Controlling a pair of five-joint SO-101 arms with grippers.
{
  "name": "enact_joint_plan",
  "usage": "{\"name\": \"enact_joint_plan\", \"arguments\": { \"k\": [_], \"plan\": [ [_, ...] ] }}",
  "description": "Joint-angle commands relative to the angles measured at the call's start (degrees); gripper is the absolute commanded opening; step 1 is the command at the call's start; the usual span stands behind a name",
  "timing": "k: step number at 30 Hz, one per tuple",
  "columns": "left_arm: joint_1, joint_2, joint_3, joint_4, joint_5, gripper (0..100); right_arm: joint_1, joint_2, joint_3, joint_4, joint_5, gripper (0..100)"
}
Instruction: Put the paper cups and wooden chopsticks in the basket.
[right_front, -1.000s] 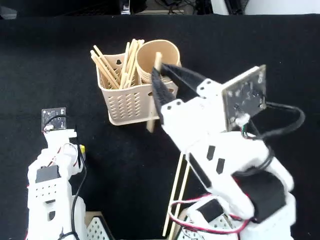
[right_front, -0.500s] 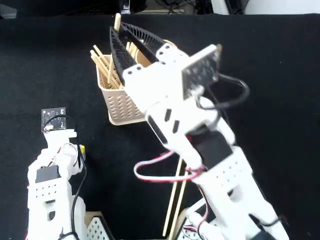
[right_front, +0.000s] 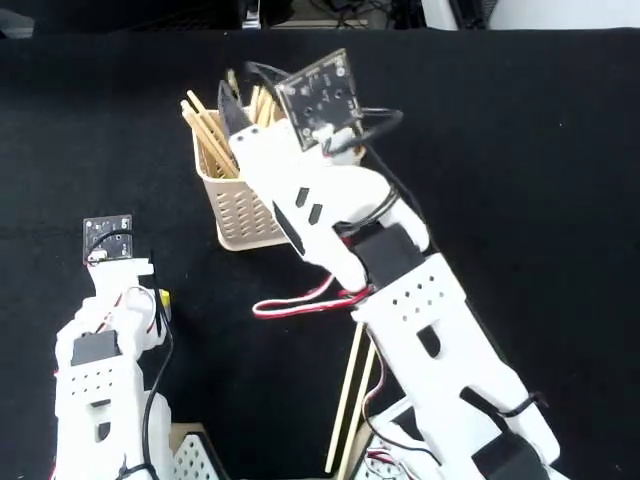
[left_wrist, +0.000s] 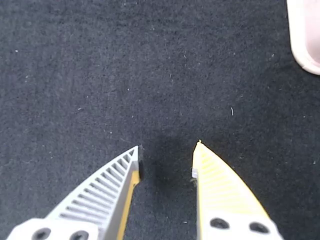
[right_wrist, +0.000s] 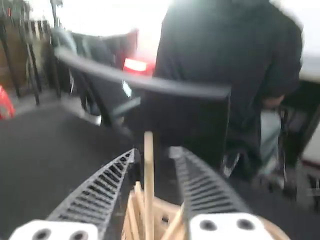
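High view: left of the basket, the left end effector hangs half-open over the worktop. Above the basket, the right end effector stands narrowly parted around an upright chopstick. Two loose chopsticks lie in front of the basket.

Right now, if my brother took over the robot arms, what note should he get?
Left gripper: fingers open, holding nothing, over the black table.
Right gripper: above the beige plastic basket, fingers apart, with one wooden chopstick upright between them. It looks let go, but check.
Done: a bunch of wooden chopsticks stands in the basket.
Left: two wooden chopsticks lie on the table beside the right arm. The arm covers part of the basket, so check there for the paper cups.
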Motion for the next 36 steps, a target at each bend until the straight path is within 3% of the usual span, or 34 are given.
{"name": "enact_joint_plan", "arguments": {
  "k": [1,6,12,17,19,22,28,36],
  "plan": [
    [0.7,0.3,-0.1,-1.1,0.2,19,0.7,-2.1,-8.8,11.3,-1.2,26.4],
    [0.7,0.3,-0.1,-1.1,0.2,19,1.5,-8.0,-17.0,22.9,-2.9,19.0],
    [0.7,0.3,-0.1,-1.1,0.2,19,7.6,-16.3,-10.6,38.6,-3.1,1.0],
    [0.7,0.3,-0.1,-1.1,0.2,19,10.3,-22.3,3.8,52.7,-3.1,15.5],
    [0.7,0.3,-0.1,-1.1,0.2,19,12.6,-22.9,12.3,52.2,-3.1,23.6],
    [0.7,0.3,-0.1,-1.1,0.2,19,15.7,-21.4,26.9,43.1,-3.2,29.4],
    [0.7,0.3,-0.1,-1.1,0.2,19,16.5,-14.5,46.3,20.7,-9.6,22.1],
    [0.7,0.3,-0.1,-1.1,0.2,19,14.4,-10.2,47.2,19.2,-11.6,19.8]
  ]
}}
